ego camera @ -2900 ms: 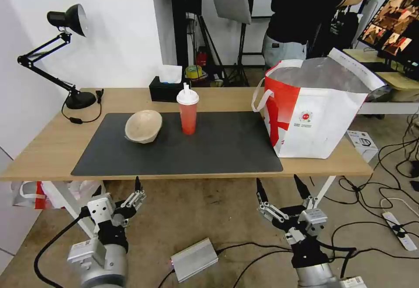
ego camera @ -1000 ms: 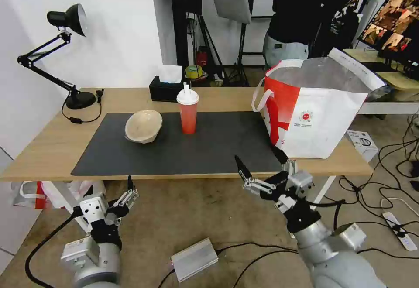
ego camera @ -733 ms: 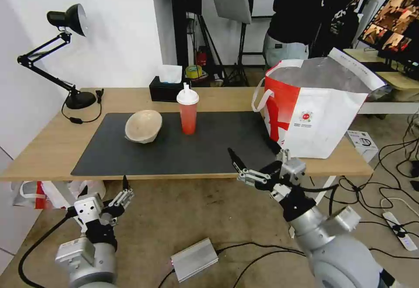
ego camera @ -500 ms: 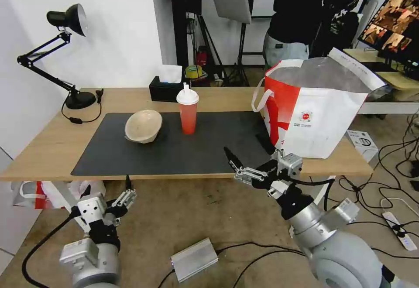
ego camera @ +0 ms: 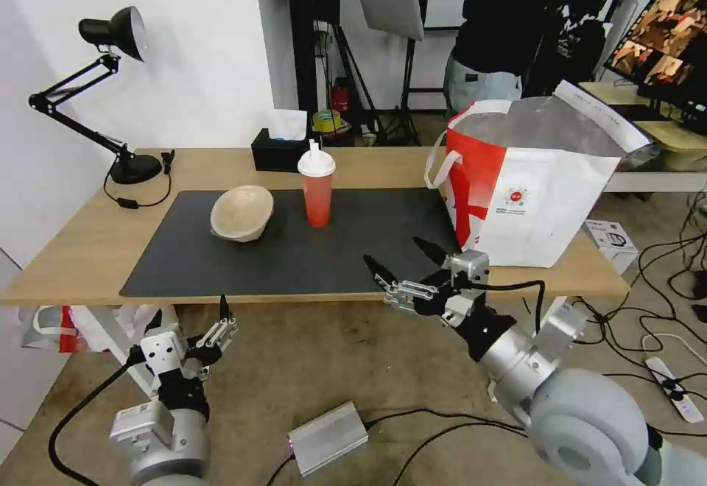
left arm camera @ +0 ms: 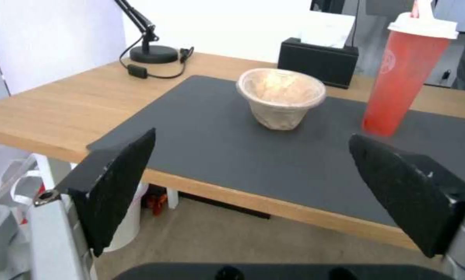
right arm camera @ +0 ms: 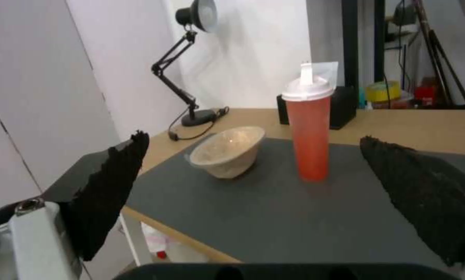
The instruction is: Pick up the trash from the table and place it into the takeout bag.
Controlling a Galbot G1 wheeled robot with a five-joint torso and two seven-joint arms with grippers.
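Only 1 mark stands out as branding: a small round red logo on the white front of the takeout bag (ego camera: 526, 191), with a line of print beneath it too small to read; the red drink cup (ego camera: 317, 193) carries a faint round emblem on its side in the left wrist view, also unreadable. That bag stands open at the right end of the table (ego camera: 74, 250), silver lining showing, 1 white loop handle hanging at its left side. The cup stands upright on the dark grey mat (ego camera: 294, 258), with the beige pulp bowl (ego camera: 241, 212) sitting upright just left of it, apart from it. The right gripper (ego camera: 405, 259) is raised over the mat's near edge, its arm reaching forward and left from the lower right, fingers spread wide and holding nothing, pointed toward cup and bowl. The left gripper (ego camera: 213, 324) is held level in front of the table, higher than its top, fingers also spread and empty. Behind the cup sit a black tissue box (ego camera: 280, 149) and, at the far left, a black desk lamp (ego camera: 110, 88). Inside of the bag can be seen only in part.
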